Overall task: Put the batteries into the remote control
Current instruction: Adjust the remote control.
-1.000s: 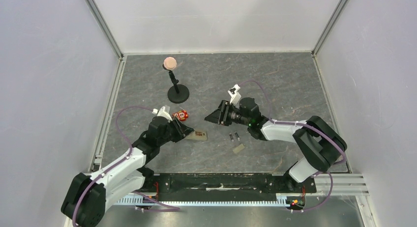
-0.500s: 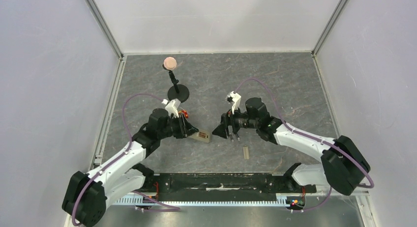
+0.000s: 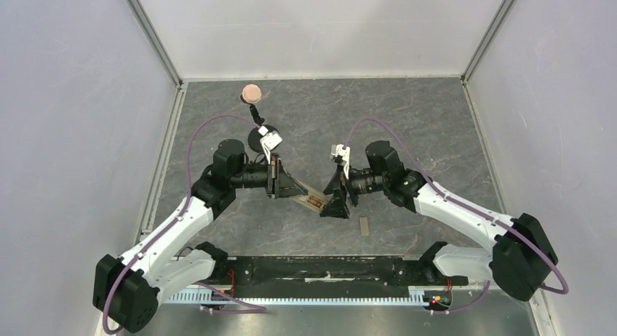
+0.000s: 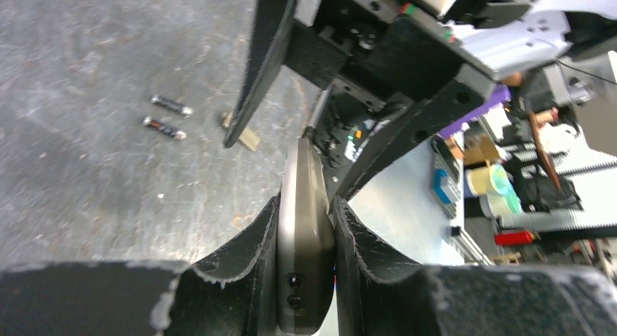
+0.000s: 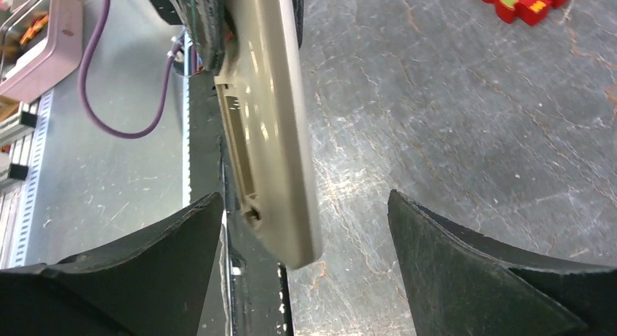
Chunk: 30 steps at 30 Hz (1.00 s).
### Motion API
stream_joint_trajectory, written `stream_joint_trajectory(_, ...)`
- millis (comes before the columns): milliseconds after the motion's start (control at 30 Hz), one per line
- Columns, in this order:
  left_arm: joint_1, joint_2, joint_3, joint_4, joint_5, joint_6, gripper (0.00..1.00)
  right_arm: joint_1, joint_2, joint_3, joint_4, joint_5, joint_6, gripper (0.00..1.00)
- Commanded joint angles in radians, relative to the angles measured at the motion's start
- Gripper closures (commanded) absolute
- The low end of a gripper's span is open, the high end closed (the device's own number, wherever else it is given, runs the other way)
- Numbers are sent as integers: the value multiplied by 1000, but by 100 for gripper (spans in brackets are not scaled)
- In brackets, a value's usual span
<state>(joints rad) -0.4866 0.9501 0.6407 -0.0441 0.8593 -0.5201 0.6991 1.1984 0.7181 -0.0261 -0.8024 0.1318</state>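
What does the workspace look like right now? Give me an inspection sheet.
Surface: grey marbled table, scuffed.
Job's things: remote control held off the table, with an open recess in its tan back; two batteries lie side by side on the table, not loaded.
Clutter: beige cover lying flat; red gadget; black stand with a pink ball on top.
Grippers: left gripper shut on the remote control; right gripper open, a finger on either side of the remote's free end, not touching it.
Cables: purple cables loop above both arms; no snag seen.
Surroundings: white walls, metal frame.
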Motion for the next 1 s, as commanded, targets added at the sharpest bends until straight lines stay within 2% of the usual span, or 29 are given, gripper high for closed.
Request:
stream_joint_trajectory(0,-8,25,99,10,188,44,98,13,4,73,-90,-108,-79,15)
stream_joint_trajectory(333,-14,38,170,-134,245,192,98,32,74,142,-75,-243,-23,29)
stream_joint_trajectory(500,-15,47,175,-140,239,219,98,50,80,139,92,-309,107,33)
stream_joint_trajectory(533,-16,47,178,-139,236,221,98,52,80,136,118,-310,133,36)
stream_joint_trajectory(600,-16,44,185,-134,224,220,97,57,85,132,167,-316,188,48)
stream_joint_trajectory(667,-16,37,190,-119,207,204,95,59,100,130,193,-311,243,66)
stream_joint_trajectory(733,-15,28,197,-111,168,184,83,59,122,134,207,-320,294,87)
stream_joint_trajectory(767,-15,23,196,-98,146,168,76,60,126,135,215,-314,307,94)
stream_joint_trajectory(833,-15,14,189,-65,117,128,71,60,117,124,250,-288,341,99)
stream_joint_trajectory(900,-16,0,173,-18,54,65,58,60,101,122,281,-258,367,99)
stream_joint_trajectory(967,-16,-29,118,124,-5,-68,52,58,84,118,328,-211,414,99)
